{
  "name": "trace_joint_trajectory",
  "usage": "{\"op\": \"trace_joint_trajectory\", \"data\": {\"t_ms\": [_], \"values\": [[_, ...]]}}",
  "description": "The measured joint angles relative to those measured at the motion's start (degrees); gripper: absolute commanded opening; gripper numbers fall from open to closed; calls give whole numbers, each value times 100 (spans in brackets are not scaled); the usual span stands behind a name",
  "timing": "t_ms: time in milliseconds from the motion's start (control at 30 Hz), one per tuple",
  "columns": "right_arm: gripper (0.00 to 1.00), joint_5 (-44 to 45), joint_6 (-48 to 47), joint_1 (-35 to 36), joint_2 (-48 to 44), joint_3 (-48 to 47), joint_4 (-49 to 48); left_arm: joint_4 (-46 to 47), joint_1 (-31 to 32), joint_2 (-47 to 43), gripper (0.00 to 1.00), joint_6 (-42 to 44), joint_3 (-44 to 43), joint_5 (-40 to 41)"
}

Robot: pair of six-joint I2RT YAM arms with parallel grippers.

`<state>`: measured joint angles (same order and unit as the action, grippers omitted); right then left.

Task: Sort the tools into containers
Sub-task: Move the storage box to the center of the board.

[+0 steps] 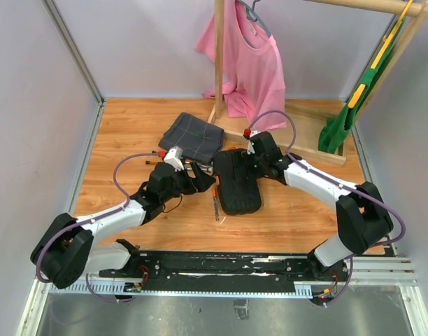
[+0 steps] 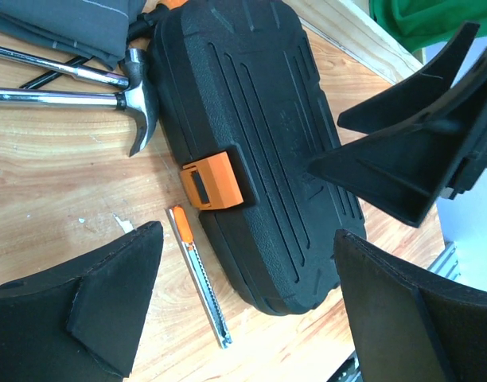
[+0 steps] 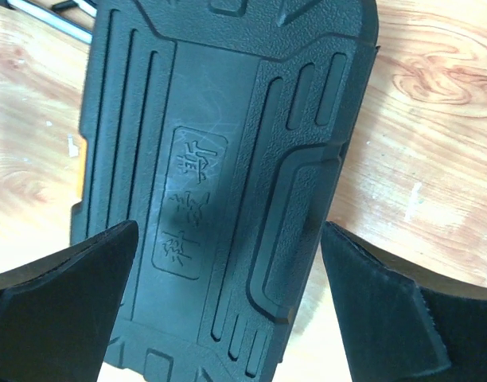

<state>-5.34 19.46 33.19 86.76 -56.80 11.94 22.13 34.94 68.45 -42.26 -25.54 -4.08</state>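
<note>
The black tool case (image 1: 236,183) lies closed on the wooden table, its orange clasp (image 2: 212,181) facing left. My left gripper (image 1: 204,180) is open at the case's left edge; in its wrist view (image 2: 251,318) the fingers straddle the case's near corner (image 2: 251,135). My right gripper (image 1: 253,164) is open over the case's far end, with the lid (image 3: 212,175) between its fingers (image 3: 395,318). A steel hammer head (image 2: 140,107) and chrome shafts (image 2: 52,97) lie left of the case. A slim metal utility knife with an orange slider (image 2: 197,274) lies beside the clasp. Pliers are not in view.
A dark grey checked cloth (image 1: 193,135) lies behind the left gripper, partly over the tools. A wooden clothes rack base (image 1: 291,143) stands behind the case, with a pink shirt (image 1: 252,66) and a green garment (image 1: 350,112) hanging. Grey walls enclose the table.
</note>
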Motion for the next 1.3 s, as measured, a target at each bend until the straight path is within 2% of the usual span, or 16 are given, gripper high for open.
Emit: {"op": "trace_joint_trajectory", "data": {"t_ms": [267,1300], "values": [[99,525,-160,227,367,-286,306,0,-2,-24,92,4,0,37],[99,820,-334,393,721,-713,466,4,-70,-24,92,4,0,33]]}}
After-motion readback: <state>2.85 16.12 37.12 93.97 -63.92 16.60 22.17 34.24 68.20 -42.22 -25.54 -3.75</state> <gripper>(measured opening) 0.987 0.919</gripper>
